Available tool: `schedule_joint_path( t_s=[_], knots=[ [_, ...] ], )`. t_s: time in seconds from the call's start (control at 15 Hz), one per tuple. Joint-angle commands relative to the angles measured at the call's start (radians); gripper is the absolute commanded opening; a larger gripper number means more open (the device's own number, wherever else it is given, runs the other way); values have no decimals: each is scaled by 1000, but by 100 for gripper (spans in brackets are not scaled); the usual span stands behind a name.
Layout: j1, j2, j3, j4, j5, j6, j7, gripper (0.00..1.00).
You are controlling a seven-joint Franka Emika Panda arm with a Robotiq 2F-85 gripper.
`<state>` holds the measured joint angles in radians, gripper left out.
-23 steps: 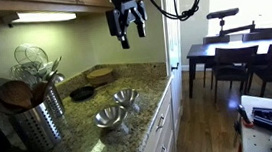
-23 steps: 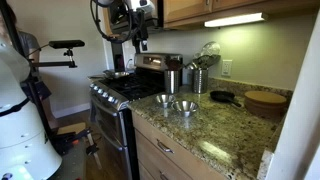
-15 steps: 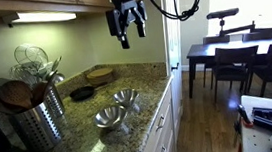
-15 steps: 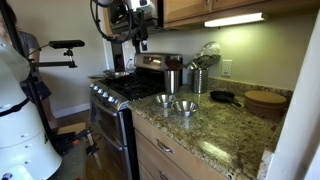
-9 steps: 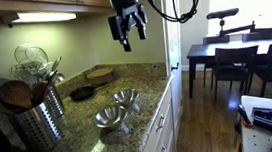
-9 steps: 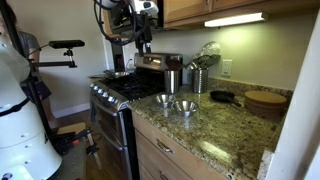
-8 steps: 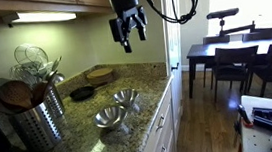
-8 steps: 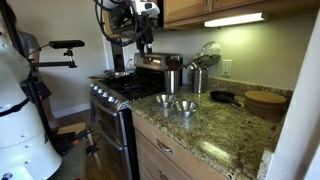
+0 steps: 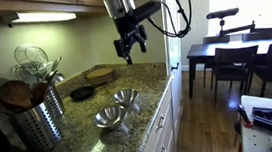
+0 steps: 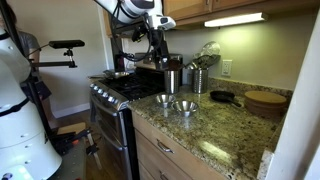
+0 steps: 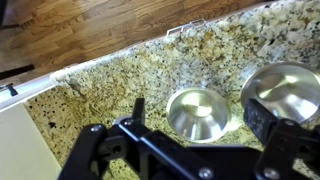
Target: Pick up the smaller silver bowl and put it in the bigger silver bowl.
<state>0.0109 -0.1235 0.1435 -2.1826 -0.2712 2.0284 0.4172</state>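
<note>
The smaller silver bowl [image 9: 108, 117] [image 10: 164, 100] sits on the granite counter near its front edge. The bigger silver bowl [image 9: 126, 99] [image 10: 186, 106] stands right beside it, on the side towards the stove. My gripper [image 9: 126, 53] [image 10: 157, 60] hangs open and empty, high above the counter. In the wrist view the smaller silver bowl [image 11: 200, 113] lies far below, between my two fingers [image 11: 138, 108]. The bigger silver bowl [image 11: 290, 95] shows at the right edge.
A steel utensil canister [image 9: 34, 116] [image 10: 172, 78] stands near the stove [image 10: 115, 92]. A small black pan [image 9: 81, 92] and a round wooden board [image 9: 102, 74] lie further along the counter. A dining table with chairs [image 9: 237, 56] stands beyond the counter's end.
The gripper has tilted and come down a little, moving towards the bowls. The bowls have not moved.
</note>
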Motion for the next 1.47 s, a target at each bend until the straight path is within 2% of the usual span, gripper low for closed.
schedule_joint_path(
  t_s=[0.0, 0.13, 0.2, 0.6, 0.67, 0.93, 1.4],
  knots=[
    [-14, 72, -42, 11, -47, 78, 80, 100],
    [-16, 111, -68, 21, -69, 100, 116, 100],
    [2, 79, -66, 4, -39, 76, 66, 100],
    [9, 96, -71, 10, -40, 80, 67, 100],
    [9, 107, -72, 10, -27, 108, 58, 100],
    [1, 194, -88, 50, -20, 157, 47, 100],
    [-5, 345, -162, 134, -7, 230, 42, 100]
  ],
)
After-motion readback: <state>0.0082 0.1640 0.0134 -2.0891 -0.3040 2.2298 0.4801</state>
